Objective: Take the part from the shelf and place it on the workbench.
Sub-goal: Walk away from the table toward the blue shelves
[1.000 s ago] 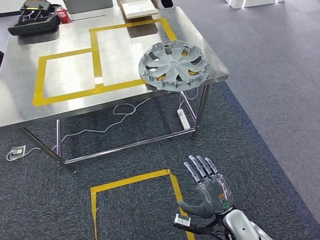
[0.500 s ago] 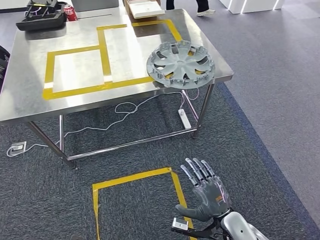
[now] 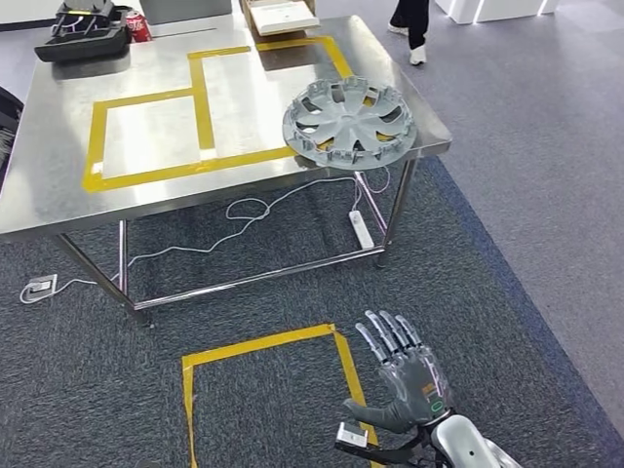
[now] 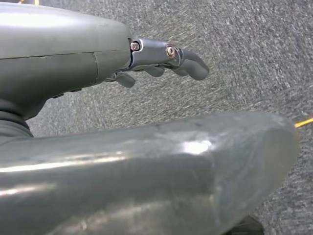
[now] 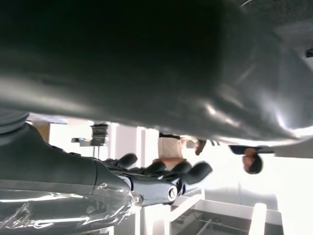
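The part, a grey wheel cover (image 3: 344,119), lies flat on the steel workbench (image 3: 44,185) at its near right corner, partly over the yellow tape lines. My right hand (image 3: 409,375) hangs low in front of the bench above the carpet, fingers spread, palm empty, well short of the wheel cover. In the right wrist view the right hand (image 5: 158,178) has its fingers stretched out with nothing in them. The left wrist view has my left hand (image 4: 162,56) over grey carpet, fingers loosely extended and holding nothing.
A black tray (image 3: 81,34), a red can (image 3: 136,24) and a cardboard box (image 3: 280,15) stand at the bench's far edge. Cables and a power strip (image 3: 360,229) lie under it. A yellow tape square (image 3: 257,346) marks the floor. A person's legs (image 3: 413,24) pass behind the bench.
The camera has shifted a little, so the bench sits slightly differently in the picture. A person's legs have walked into view at the back. My right hand stays low and empty.
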Robot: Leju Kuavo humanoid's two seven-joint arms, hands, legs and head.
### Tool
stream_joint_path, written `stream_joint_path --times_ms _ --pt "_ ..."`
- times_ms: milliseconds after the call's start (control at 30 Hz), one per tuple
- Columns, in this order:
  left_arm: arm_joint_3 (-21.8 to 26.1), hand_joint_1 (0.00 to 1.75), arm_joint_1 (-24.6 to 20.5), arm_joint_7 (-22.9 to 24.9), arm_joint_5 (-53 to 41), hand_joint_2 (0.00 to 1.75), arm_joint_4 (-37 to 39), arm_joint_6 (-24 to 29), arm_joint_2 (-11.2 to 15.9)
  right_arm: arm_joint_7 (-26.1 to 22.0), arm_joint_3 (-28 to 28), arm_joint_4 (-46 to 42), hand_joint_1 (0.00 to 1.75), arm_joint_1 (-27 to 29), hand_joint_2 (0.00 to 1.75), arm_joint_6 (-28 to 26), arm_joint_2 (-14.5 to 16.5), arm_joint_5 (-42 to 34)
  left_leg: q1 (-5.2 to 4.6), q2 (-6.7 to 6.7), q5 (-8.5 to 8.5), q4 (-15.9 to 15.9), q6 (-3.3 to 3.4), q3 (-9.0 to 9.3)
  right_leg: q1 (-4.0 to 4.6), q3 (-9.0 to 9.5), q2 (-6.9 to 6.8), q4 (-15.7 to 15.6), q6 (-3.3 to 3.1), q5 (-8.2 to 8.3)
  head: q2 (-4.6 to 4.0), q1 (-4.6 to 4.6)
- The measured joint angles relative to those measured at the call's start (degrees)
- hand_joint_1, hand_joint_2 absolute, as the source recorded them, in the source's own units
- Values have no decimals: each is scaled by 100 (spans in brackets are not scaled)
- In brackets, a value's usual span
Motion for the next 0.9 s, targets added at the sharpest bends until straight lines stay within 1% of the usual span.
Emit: stream_joint_path --times_ms 67,100,133,167,233,267,300,333,367,400,433,467,500,533,567,600,633,667,700,733,767,800,833,867,900 --pt "12 0 -3 0 -15 0 0 1 2 68 7 23 0 11 0 6 -4 117 16 -17 15 -3 -78 -17 26 -12 -44 13 -72 19 0 -1" --pt "18 0 -1 0 -20 0 0 1 3 91 11 32 0 11 0 4 -6 169 27 -20 -11 20 -117 -33 26 -18 -71 7 -114 28 0 -2" --pt "23 0 0 0 -24 0 0 2 2 104 16 38 0 6 0 1 -7 208 36 -21 -100 126 -158 -84 20 -24 -104 -4 -156 41 0 -9" --pt "30 0 1 0 -28 0 0 3 1 118 18 43 0 2 0 -2 -7 235 44 -19 -254 347 -194 -189 11 -33 -143 -17 -189 54 0 -16" --pt "40 0 2 0 -37 0 0 5 -5 140 20 60 0 0 0 -6 -7 262 57 -11 -656 1063 -247 -526 13 -65 -227 -18 -224 65 0 -27" --pt "44 0 5 1 -40 0 0 7 -7 153 21 72 0 1 0 -7 -7 268 63 -10 -790 1395 -262 -684 15 -79 -275 -17 -230 69 0 -26" --pt "47 0 10 3 -42 0 0 8 -7 163 22 85 0 1 0 -9 -7 271 66 -8 -819 1574 -272 -764 16 -88 -324 -16 -232 72 0 -27" --pt "49 0 15 4 -44 0 0 10 -6 172 25 97 0 0 0 -10 -7 274 71 3 -735 1544 -277 -739 15 -91 -376 -16 -231 74 0 -27" --pt "50 0 19 6 -46 0 0 13 -5 182 28 107 0 -1 0 -13 -7 275 77 40 -558 1291 -280 -599 12 -87 -428 -15 -225 75 0 -27" --pt "51 0 18 7 -49 0 0 17 -4 191 31 111 0 -3 0 -15 -7 277 83 137 -354 904 -284 -383 10 -78 -480 -12 -208 74 0 -28" --pt "51 0 11 7 -54 0 0 21 -9 198 33 114 0 -5 0 -17 -8 278 76 284 -207 508 -285 -178 25 -73 -526 2 -180 68 0 -34" --pt "51 0 0 7 -57 0 0 25 -13 205 34 114 0 -7 0 -21 -9 279 71 388 -112 221 -262 -36 41 -69 -574 12 -147 64 0 -31" --pt "50 0 -9 7 -61 0 0 27 -18 210 35 115 0 -9 0 -26 -11 279 63 454 -81 69 -230 27 59 -64 -621 17 -114 62 0 -27" --pt "50 0 -12 6 -63 0 0 28 -23 214 39 115 0 -11 0 -30 -12 281 51 442 -86 32 -188 17 74 -56 -674 15 -84 65 0 -24" --pt "51 0 -10 6 -66 0 0 28 -22 216 44 116 0 -15 0 -34 -11 286 51 360 -67 39 -133 -3 68 -42 -731 2 -58 67 0 -15" --pt "51 0 -1 6 -70 0 0 30 -22 220 50 116 0 -19 0 -36 -11 295 54 299 -54 37 -95 -14 55 -41 -712 13 -26 43 0 -12" --pt "53 0 6 5 -74 0 0 35 -19 226 55 117 0 -23 0 -38 -11 304 59 235 -37 33 -57 -19 40 -68 -620 90 1 -33 0 -8" --pt "54 0 5 6 -80 0 0 39 -17 234 56 119 0 -23 0 -42 -12 314 68 172 -19 27 -22 -21 31 -150 -479 288 20 -174 0 1" --pt "54 0 2 5 -85 0 0 44 -19 243 56 123 0 -22 0 -45 -14 322 73 108 -5 27 4 -31 30 -298 -311 625 29 -371 0 11" --pt "55 0 -3 5 -89 0 0 46 -21 252 58 131 0 -18 0 -48 -14 327 68 39 7 27 25 -42 39 -480 -198 1041 23 -577 0 20" --pt "55 0 -4 5 -93 0 0 46 -26 258 62 140 0 -14 0 -49 -15 331 60 -34 16 29 39 -54 52 -661 -146 1435 12 -733 0 26" --pt "55 0 -1 5 -96 0 0 46 -28 263 67 151 0 -13 0 -49 -15 334 51 -109 23 30 49 -63 65 -779 -123 1684 -4 -794 0 30" --pt "55 0 5 5 -98 0 0 46 -27 267 71 158 0 -13 0 -49 -15 336 43 -185 29 31 53 -66 74 -792 -111 1707 -26 -741 0 30" --pt "55 0 10 6 -101 0 0 46 -26 270 73 163 0 -14 0 -49 -15 339 39 -266 33 32 51 -65 79 -692 -85 1497 -55 -587 0 31" --pt "55 0 11 6 -103 0 0 45 -25 273 74 167 0 -17 0 -49 -15 342 38 -350 38 34 45 -62 80 -496 -4 1108 -84 -378 0 31"
